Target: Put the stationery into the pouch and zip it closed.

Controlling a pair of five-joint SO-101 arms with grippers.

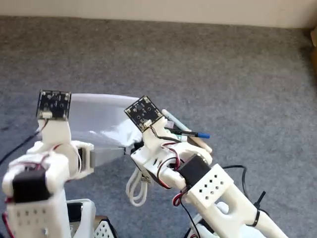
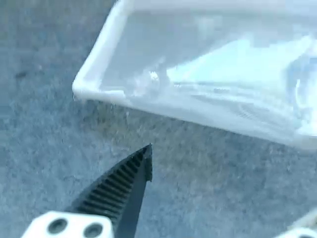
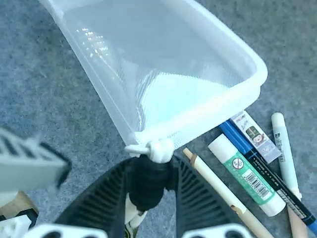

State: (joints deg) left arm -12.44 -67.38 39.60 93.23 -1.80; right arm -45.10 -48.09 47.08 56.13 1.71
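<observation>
Pouch [image 3: 163, 64] lies on carpet [image 3: 29, 99], stationery [image 3: 242, 171] just beside. Right gripper [image 3: 148, 186] clamps a white cable; left gripper [image 2: 223, 188] hovers nearby, apparently open.

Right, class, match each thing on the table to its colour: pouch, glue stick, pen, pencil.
Things:
1. pouch
2. glue stick
3. pen
4. pencil

Colours:
A. blue and black
B. translucent white
C. pale wood
D. white with a green label

Pairs: 1-B, 2-D, 3-A, 4-C.
</observation>
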